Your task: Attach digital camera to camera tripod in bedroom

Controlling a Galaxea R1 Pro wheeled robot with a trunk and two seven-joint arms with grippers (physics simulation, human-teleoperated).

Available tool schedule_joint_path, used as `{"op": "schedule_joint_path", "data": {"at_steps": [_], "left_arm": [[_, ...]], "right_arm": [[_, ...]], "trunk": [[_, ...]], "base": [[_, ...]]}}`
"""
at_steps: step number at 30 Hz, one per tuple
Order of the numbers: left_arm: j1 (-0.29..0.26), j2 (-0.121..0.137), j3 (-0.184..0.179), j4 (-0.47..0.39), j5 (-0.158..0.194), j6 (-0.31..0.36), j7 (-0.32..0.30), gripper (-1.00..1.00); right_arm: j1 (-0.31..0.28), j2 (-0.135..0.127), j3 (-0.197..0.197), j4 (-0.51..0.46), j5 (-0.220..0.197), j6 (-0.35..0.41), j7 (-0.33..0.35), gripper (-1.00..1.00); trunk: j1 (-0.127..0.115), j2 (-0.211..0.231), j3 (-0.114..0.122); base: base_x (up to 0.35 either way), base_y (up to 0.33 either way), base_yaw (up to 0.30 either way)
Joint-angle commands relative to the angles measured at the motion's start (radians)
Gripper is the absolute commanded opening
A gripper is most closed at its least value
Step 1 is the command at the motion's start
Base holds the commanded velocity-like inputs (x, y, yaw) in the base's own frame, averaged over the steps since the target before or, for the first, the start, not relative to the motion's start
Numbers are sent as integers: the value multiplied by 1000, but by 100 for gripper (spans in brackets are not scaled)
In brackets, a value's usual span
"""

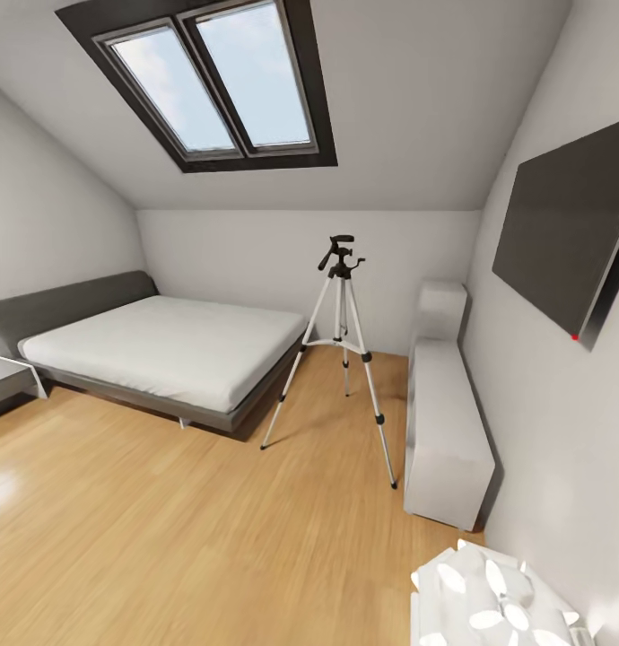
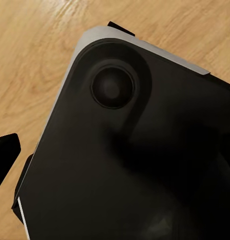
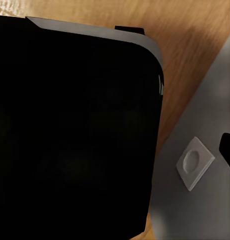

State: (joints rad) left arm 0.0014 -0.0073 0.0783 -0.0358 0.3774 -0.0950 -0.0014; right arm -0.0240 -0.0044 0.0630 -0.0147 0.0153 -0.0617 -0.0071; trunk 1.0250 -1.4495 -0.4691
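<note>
The camera tripod [image 1: 338, 359] stands on the light wood floor of the bedroom, between the bed and a low white cabinet. Its three silver-white legs are spread, and its black pan head [image 1: 339, 256] with handle is bare on top. The digital camera is out of view. In the left wrist view one black fingertip [image 2: 4, 150] shows beside the robot's dark base [image 2: 135, 150]. In the right wrist view one dark fingertip [image 3: 229, 150] shows at the frame's edge. Whether either gripper is open or shut cannot be told.
A grey bed with a white mattress [image 1: 166, 350] lies left of the tripod. A low white cabinet [image 1: 444, 422] runs along the right wall under a black TV [image 1: 570, 233]. A white petal-shaped object [image 1: 489, 601] sits near right, a nightstand [image 1: 9, 377] far left. Wood floor [image 1: 211, 538] lies ahead.
</note>
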Motion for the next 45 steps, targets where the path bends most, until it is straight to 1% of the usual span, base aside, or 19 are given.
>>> {"op": "schedule_joint_path", "data": {"at_steps": [1, 6, 16, 40, 42, 45], "left_arm": [[0, 0, 8, -1, -2, -2, 0, 100], [0, 0, 8, -1, -2, -2, 0, 100], [0, 0, 8, -1, -2, -2, 0, 100], [1, 0, 8, -1, -2, -2, 0, 100], [11, 11, 9, -12, 10, 10, 1, 100], [8, 25, 10, -29, 27, 26, 1, 100]], "right_arm": [[-1, 0, 6, 1, 2, -3, -1, 100], [0, 0, 6, 0, 2, -3, -2, 100], [0, 0, 5, 0, 2, -3, -2, 100], [0, -2, 3, 0, 2, -2, -1, 100], [-12, 10, 15, 12, 13, 9, 10, 100], [-29, 27, 18, 21, 30, 26, 27, 100]], "trunk": [[0, 0, -1], [0, 0, -1], [0, 0, -1], [0, 0, -1], [0, 0, -1], [0, 0, -1]], "base": [[8, -6, 0], [3, -2, 79], [0, 0, 205], [0, 0, 13], [0, 0, 0], [0, 0, 0]]}}
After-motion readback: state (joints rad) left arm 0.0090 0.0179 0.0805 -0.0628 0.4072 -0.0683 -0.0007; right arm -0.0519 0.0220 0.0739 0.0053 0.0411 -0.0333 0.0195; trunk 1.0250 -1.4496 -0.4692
